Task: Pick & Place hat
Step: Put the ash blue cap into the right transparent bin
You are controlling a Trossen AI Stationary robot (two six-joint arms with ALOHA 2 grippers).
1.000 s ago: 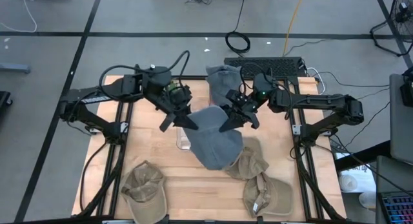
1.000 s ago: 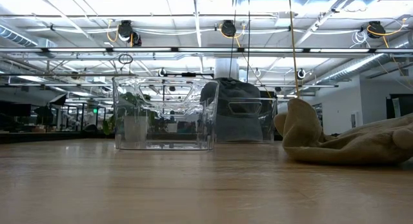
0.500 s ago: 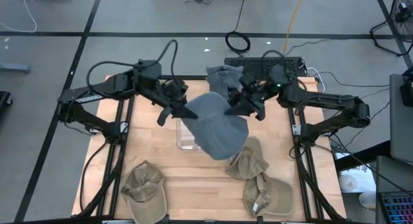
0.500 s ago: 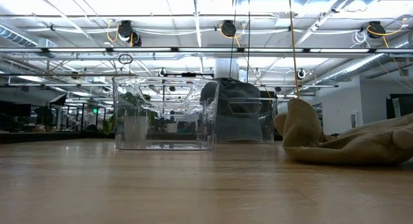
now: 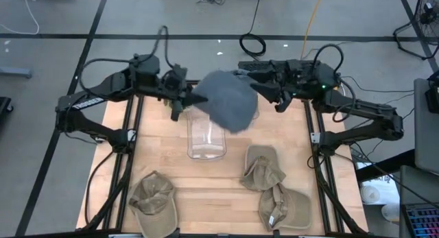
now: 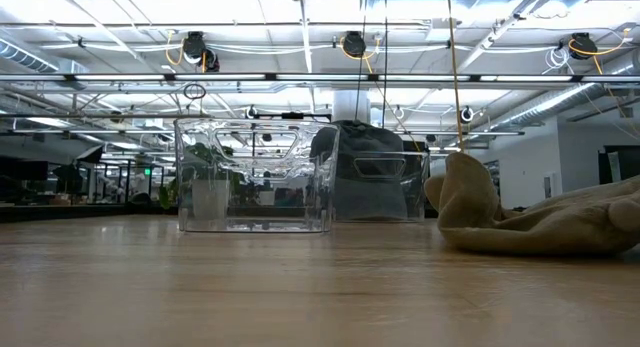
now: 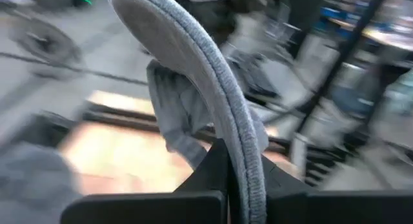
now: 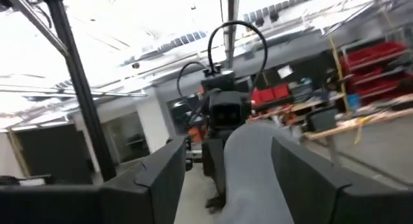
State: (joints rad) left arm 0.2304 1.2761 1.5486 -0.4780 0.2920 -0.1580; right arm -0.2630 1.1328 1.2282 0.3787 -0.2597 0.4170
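Your left gripper (image 5: 186,101) is pinched tight on the edge of one grey hat (image 5: 226,97) and holds it up in the air, over the far end of the clear bin (image 5: 206,138). Your right gripper (image 5: 264,87) sits at the hat's other side with its fingers (image 8: 310,179) apart, one on each side of the grey cloth. You have two clear bins; the far one holds another grey hat (image 6: 365,172). Three tan caps (image 5: 264,171) lie on the wooden table (image 5: 206,190).

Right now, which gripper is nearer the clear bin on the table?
Left. The left gripper is shut on the grey hat just past the clear bin's far left corner. The right gripper hangs farther off, beyond its far right corner.
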